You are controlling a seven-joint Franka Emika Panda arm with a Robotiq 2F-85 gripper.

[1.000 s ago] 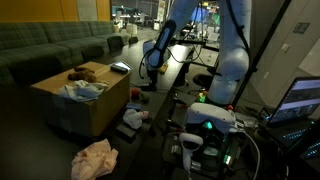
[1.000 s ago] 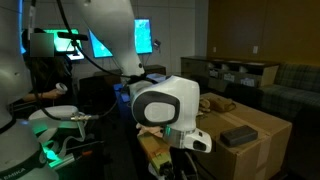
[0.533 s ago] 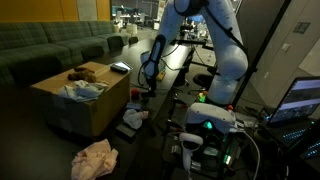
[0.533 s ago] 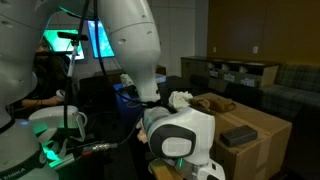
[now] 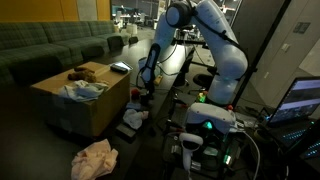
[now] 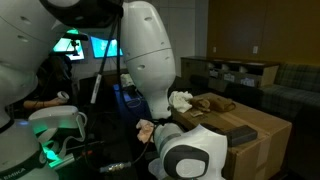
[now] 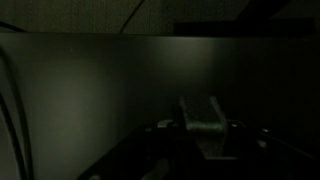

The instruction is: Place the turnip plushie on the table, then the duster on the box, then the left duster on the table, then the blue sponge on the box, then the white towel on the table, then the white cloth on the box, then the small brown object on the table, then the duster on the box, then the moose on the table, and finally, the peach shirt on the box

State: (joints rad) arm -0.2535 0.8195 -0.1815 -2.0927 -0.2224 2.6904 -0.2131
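The tan box (image 5: 70, 105) carries the brown moose (image 5: 82, 73), the bluish white towel (image 5: 86, 90) at its near edge and a flat dark pad (image 5: 120, 68). The peach shirt (image 5: 95, 158) lies crumpled on the table in front of the box. My gripper (image 5: 146, 86) hangs low at the near end of the black table (image 5: 176, 74), beside the box. The wrist view is almost black; a grey thing (image 7: 203, 115) shows between the dark fingers, so the jaws seem to hold it. From the opposite side the box (image 6: 262, 128), moose (image 6: 215, 103) and pad (image 6: 240, 135) appear.
A white and red soft thing (image 5: 133, 118) lies on the table beside the box. A green sofa (image 5: 50, 45) stands behind the box. Lit equipment (image 5: 210, 125) and a laptop (image 5: 300, 100) crowd the near side. The arm's white wrist housing (image 6: 190, 158) fills one exterior view's foreground.
The arm has bent over and lowered the gripper from above the table down towards its near end beside the box. Nothing on the box has moved.
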